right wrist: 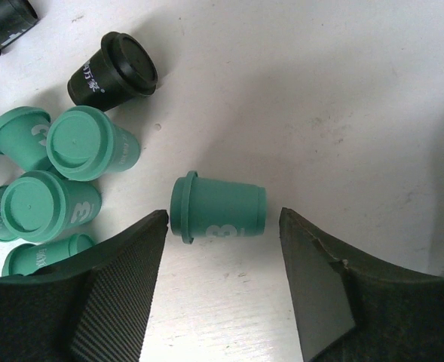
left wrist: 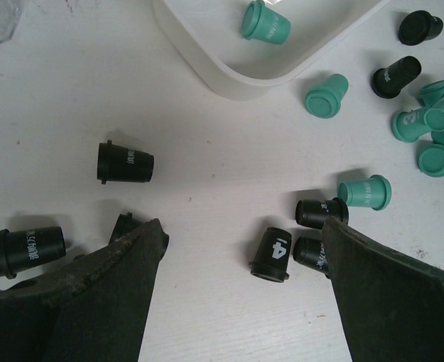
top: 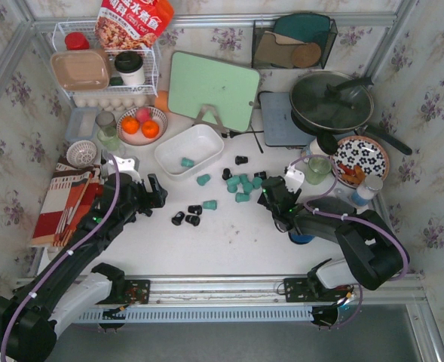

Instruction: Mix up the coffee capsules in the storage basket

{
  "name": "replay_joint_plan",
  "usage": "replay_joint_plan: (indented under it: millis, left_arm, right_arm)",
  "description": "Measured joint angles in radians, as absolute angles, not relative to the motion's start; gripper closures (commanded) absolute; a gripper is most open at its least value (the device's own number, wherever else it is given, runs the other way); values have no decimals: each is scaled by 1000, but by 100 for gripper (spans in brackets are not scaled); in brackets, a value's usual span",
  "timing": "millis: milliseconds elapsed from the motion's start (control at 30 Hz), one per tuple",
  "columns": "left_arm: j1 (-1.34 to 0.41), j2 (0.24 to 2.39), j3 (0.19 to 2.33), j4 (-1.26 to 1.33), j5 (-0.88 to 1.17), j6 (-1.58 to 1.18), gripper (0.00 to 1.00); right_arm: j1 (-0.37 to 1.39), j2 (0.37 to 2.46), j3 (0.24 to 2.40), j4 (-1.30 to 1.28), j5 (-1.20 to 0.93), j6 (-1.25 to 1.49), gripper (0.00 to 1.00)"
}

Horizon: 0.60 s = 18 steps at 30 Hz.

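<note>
The white storage basket sits left of the table's middle and holds one teal capsule. It also shows in the left wrist view. Several teal capsules and black capsules lie scattered on the table in front of it. My left gripper is open and empty well above the table, with a black capsule marked 4 just inside its right finger. My right gripper is open. A teal capsule marked 3 lies on its side between its fingertips, ungripped.
A green cutting board leans behind the basket. A pan and a floral plate stand at the right. A bowl of oranges and a wire rack stand at the back left. A striped cloth lies at the left.
</note>
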<state>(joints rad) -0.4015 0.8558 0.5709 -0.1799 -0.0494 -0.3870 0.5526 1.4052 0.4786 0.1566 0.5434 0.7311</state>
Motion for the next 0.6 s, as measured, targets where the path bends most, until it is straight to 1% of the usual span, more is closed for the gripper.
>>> replay_joint_plan:
  millis: [133, 233, 267, 400, 533, 600]
  left_arm:
    - [-402, 857, 571, -180, -48, -387, 12]
    - [-402, 857, 572, -181, -48, -388, 12]
    - [-402, 858, 572, -182, -47, -388, 12]
    - [-401, 858, 573, -186, -44, -390, 12]
    - [-401, 858, 573, -186, -44, -390, 12]
    - [-401, 857, 573, -186, -44, -390, 12]
  right_arm:
    - [553, 1404, 479, 160, 543, 720, 44]
    - [552, 1399, 479, 160, 543, 700, 47]
    - [551, 1399, 479, 160, 543, 699, 49]
    - [551, 1398, 480, 159, 543, 683, 51]
    - [551, 1389, 488, 155, 542, 666, 60]
    - [553, 1378, 500, 144, 535, 648, 63]
